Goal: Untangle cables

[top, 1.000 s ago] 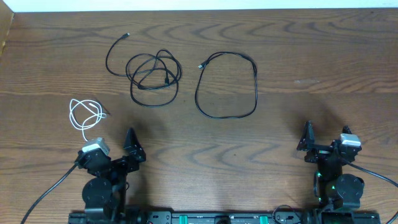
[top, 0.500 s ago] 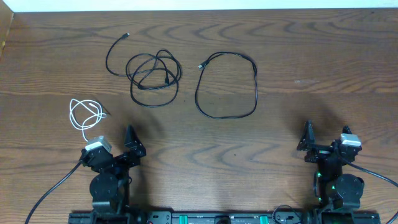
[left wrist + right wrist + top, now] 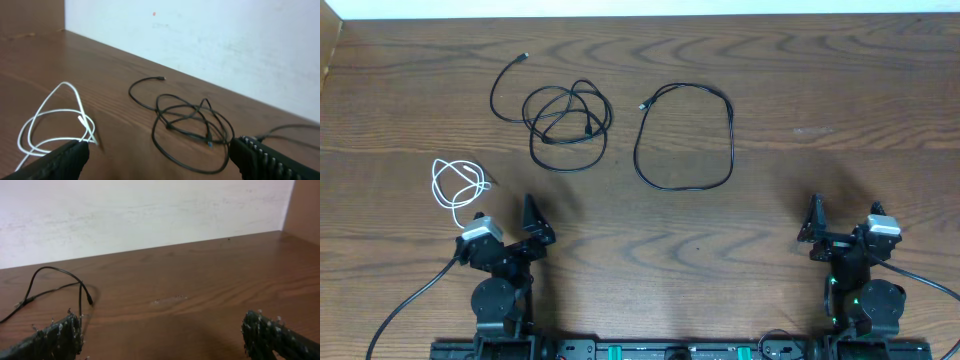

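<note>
A: Where do the cables sit on the table (image 3: 820, 100)?

B: All 3 lie apart, none touching. The white cable (image 3: 457, 163) is coiled in small loops at the near left, just beyond the left gripper (image 3: 160, 146). The tangled black cable (image 3: 565, 128) is a knotted bunch at far left-centre, w/ one loose end curving off further left to a small plug. The looped black cable (image 3: 731, 135) lies just right of that bunch as one open ring, its plug at the far-left corner of the ring.

A: And the pincers?

B: Left gripper: fingers spread wide, nothing between them, high over the near edge. Its wrist cam looks across the white cable and the bunch to a pale wall (image 3: 225, 40). Right gripper (image 3: 161, 322): also spread wide and holding nothing, at the near right, well apart from every cable.

A: Does the right wrist cam catch any cable?

B: Only part of the looped black cable, off to its left.
</note>
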`<state>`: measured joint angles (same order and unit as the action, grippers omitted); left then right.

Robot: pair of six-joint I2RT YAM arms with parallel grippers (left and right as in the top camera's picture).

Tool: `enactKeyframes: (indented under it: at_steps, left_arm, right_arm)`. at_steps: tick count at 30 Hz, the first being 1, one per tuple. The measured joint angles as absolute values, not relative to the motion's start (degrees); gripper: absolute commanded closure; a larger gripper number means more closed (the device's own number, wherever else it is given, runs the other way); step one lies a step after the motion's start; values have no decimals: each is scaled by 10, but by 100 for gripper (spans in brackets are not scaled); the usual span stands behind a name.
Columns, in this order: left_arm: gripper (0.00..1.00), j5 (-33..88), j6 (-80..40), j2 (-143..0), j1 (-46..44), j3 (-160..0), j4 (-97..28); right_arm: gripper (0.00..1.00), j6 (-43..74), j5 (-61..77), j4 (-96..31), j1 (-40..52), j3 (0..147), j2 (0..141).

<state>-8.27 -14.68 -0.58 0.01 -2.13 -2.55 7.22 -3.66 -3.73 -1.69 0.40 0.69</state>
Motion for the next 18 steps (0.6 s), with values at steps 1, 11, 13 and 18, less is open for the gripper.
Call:
enactKeyframes:
  at_steps: [1, 11, 13, 18]
  left_arm:
    - [5, -74, -131, -6, 0, -21, -26]
    - [5, -11, -20, -6, 0, -21, -31]
    - [5, -5, -13, -6, 0, -21, -32]
    - [5, 1, -6, -6, 0, -21, -32]
  right_arm:
    - [1, 72, -37, -37, -17, 4, 7]
    - [1, 72, -37, -37, -17, 4, 7]
    - [1, 72, -37, -37, -17, 4, 7]
    - [1, 72, -37, -37, -17, 4, 7]
